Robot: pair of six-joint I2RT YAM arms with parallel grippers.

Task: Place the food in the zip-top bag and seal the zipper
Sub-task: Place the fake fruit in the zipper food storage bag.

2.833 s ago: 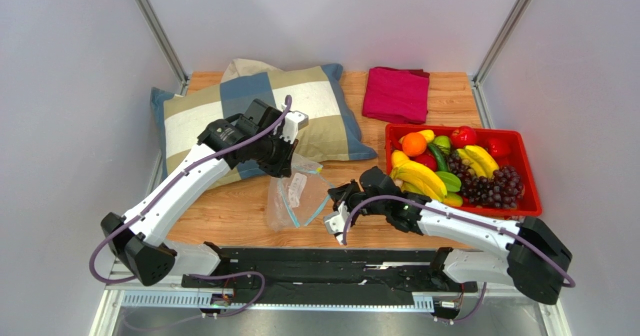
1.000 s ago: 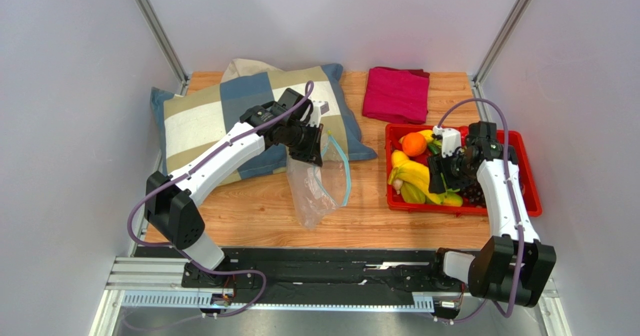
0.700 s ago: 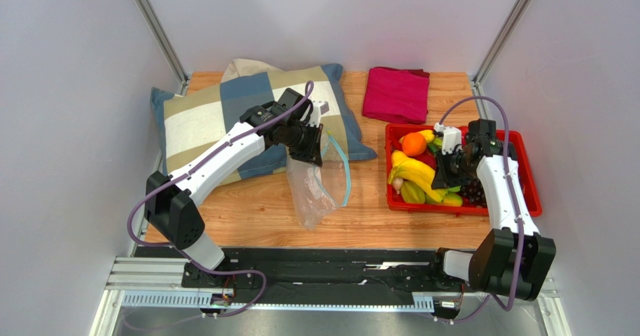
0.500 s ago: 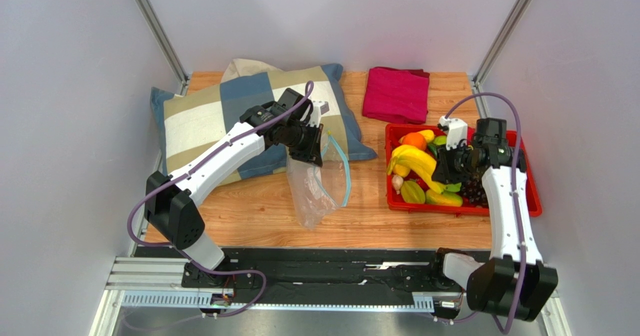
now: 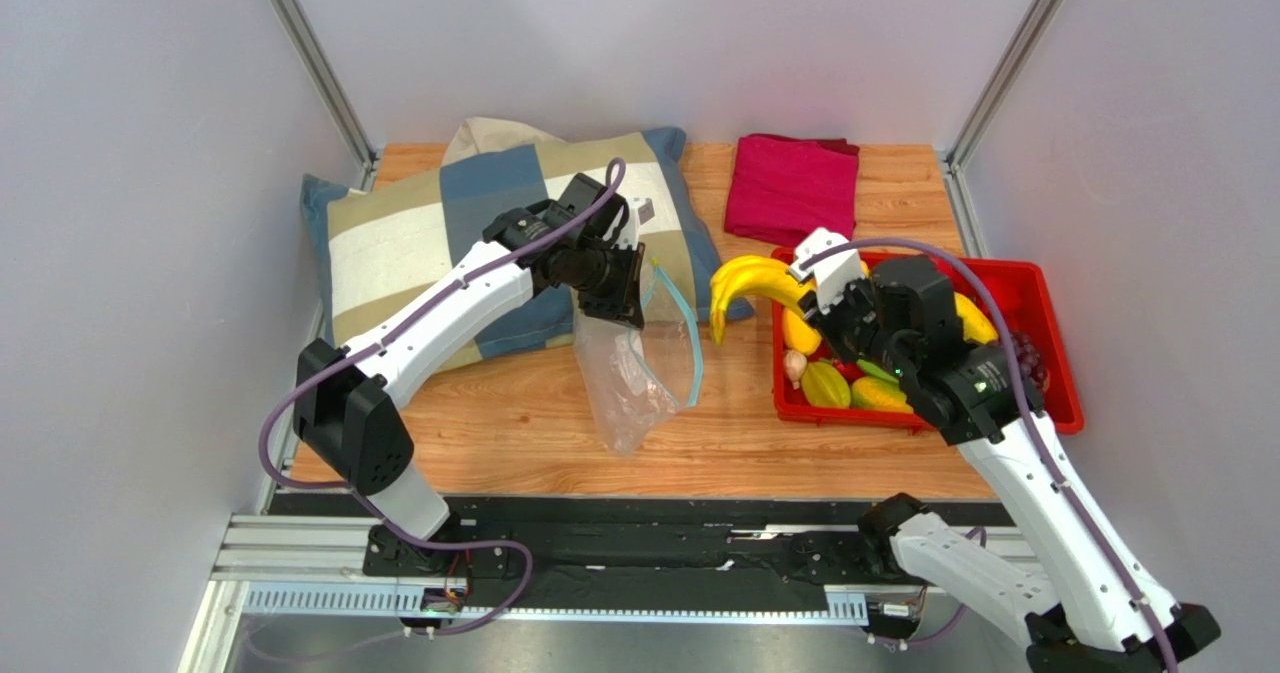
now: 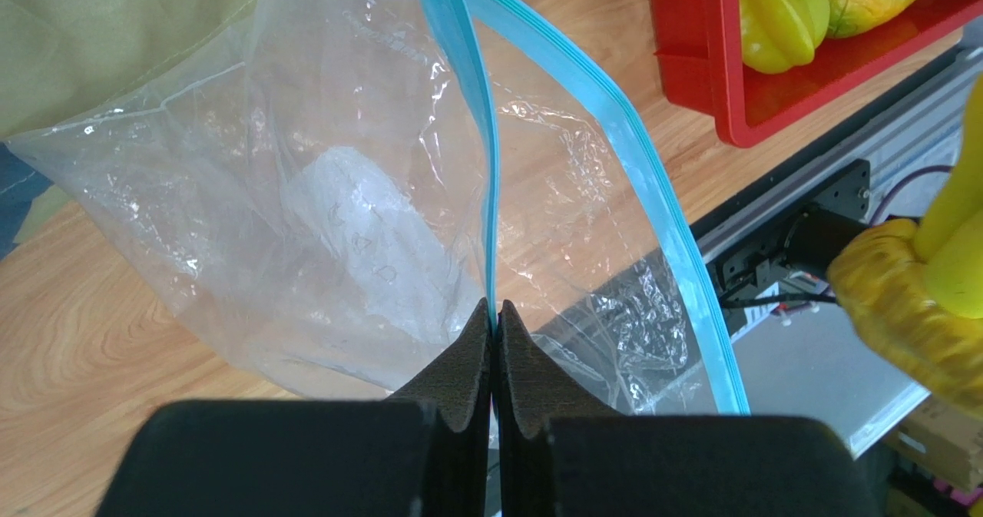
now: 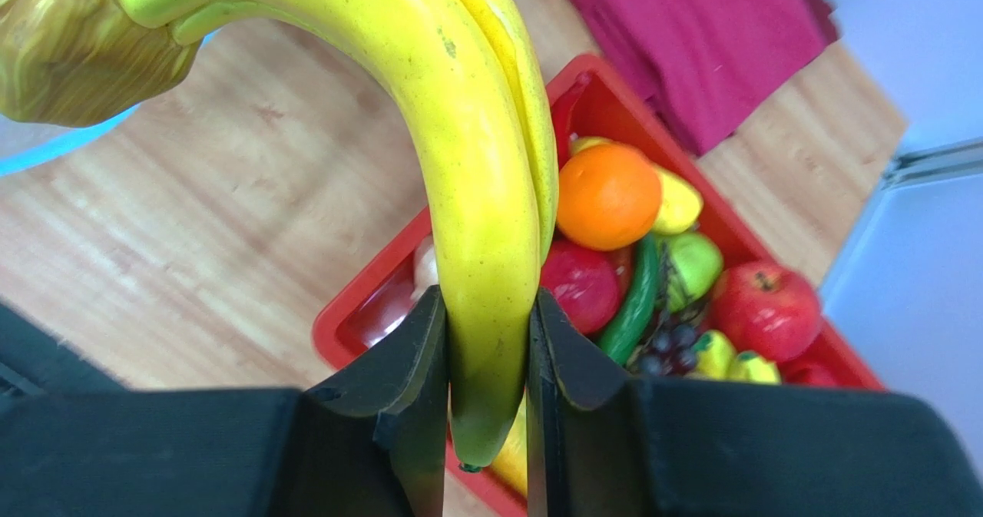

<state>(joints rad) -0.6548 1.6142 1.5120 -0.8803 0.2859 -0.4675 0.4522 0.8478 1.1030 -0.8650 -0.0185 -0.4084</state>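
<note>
My left gripper (image 5: 619, 286) (image 6: 495, 310) is shut on one side of the teal-blue zipper (image 6: 475, 137) and holds the clear zip-top bag (image 5: 628, 381) (image 6: 346, 229) up with its mouth open; the other zipper side (image 6: 646, 183) bows away. My right gripper (image 5: 812, 286) (image 7: 489, 310) is shut on the yellow banana bunch (image 5: 748, 286) (image 7: 462, 137), held in the air left of the red tray (image 5: 1052, 403), close to the bag's mouth. Its stem shows in the left wrist view (image 6: 912, 298). In the tray lie an orange (image 7: 608, 194), red apple (image 7: 767, 307), mangoes (image 5: 842, 390) and grapes (image 5: 1028, 355).
A checked pillow (image 5: 406, 238) lies at the back left behind the bag. A folded magenta cloth (image 5: 792, 189) lies at the back, beyond the tray. The black rail (image 5: 646, 531) runs along the table's near edge.
My right gripper has lifted the banana bunch out of the tray and carried it left toward the bag's mouth. The left gripper holds the bag as before.
</note>
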